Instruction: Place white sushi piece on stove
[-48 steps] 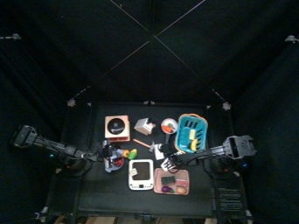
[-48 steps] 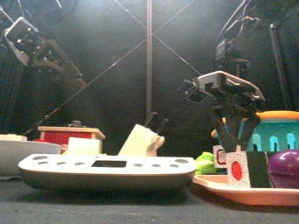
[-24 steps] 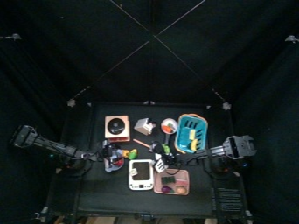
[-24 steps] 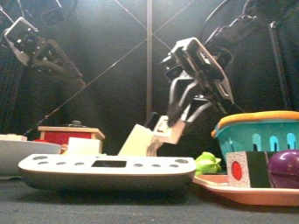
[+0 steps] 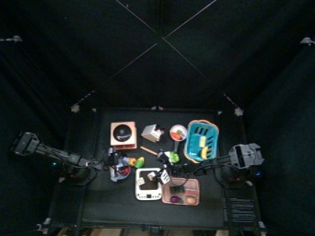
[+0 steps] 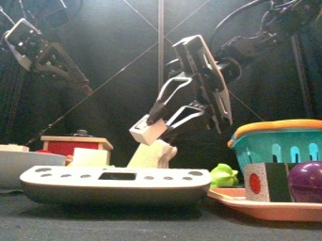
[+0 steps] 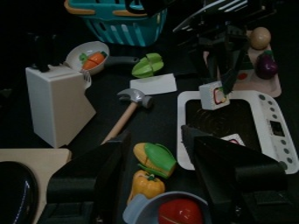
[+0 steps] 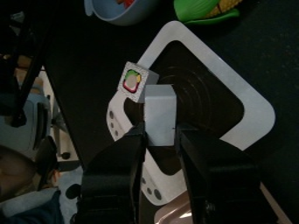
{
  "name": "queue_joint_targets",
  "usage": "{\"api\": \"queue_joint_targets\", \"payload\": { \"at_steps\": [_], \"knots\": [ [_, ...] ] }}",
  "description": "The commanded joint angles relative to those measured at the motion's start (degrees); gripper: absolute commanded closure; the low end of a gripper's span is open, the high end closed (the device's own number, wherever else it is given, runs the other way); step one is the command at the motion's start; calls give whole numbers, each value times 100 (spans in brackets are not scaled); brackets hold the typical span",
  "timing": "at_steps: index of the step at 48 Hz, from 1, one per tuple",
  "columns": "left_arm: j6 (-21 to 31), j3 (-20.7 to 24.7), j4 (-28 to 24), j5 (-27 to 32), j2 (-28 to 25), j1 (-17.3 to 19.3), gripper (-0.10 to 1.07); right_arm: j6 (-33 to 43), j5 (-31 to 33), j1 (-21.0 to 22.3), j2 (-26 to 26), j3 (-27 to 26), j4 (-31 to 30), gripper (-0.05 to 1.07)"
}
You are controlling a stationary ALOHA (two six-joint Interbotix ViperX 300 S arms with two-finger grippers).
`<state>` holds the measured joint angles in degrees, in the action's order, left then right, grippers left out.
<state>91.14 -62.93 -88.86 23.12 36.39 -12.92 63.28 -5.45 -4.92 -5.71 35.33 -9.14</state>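
- The right fingers (image 8: 135, 144) have been swung from above the pink tray (image 6: 258, 200) across to the stove (image 6: 113, 179). They were pointing straight down a second ago and are now tilted toward the surface's left side.
- The sushi piece (image 8: 158, 107) is clamped between the right fingers at a middling width. It is held over the stove's dark burner area, as seen in the right wrist view.
- In the front view the piece (image 6: 149, 135) is seen raised above the stove. Contact is not shown in any view.
- The stove (image 5: 149, 184) lies at the middle of the surface's (image 5: 96, 198) front edge, just beside the pink tray (image 5: 182, 192), and has not been shifted.
- The carry is judged to be done. A short lowering and a release are what remain.
- The tilt is judged a risk, since the small block could tip or roll off the flat panel if let go from height.
- The left fingers (image 7: 228, 162) are spread wide and empty. That arm is parked at the surface's left edge, unchanged from the earlier frames.
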Motion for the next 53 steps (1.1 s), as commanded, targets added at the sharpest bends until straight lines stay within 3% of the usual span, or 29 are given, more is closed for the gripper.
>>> {"api": "queue_joint_targets", "payload": {
  "at_steps": [1, 30, 45, 53],
  "knots": [
    [9, 62, -9, 9, 0, 9, 11, 0, -105, -35, 9, -158, 35, 40],
    [9, 70, -9, 9, -9, 9, 11, 9, -105, -53, -185, -185, 132, 39],
    [9, 62, -18, 9, -9, 18, 11, 18, -18, -62, -176, -193, 132, 22],
    [9, 62, -9, 9, -9, 9, 11, 9, 211, -44, -176, -211, 132, 20]
  ]
}}
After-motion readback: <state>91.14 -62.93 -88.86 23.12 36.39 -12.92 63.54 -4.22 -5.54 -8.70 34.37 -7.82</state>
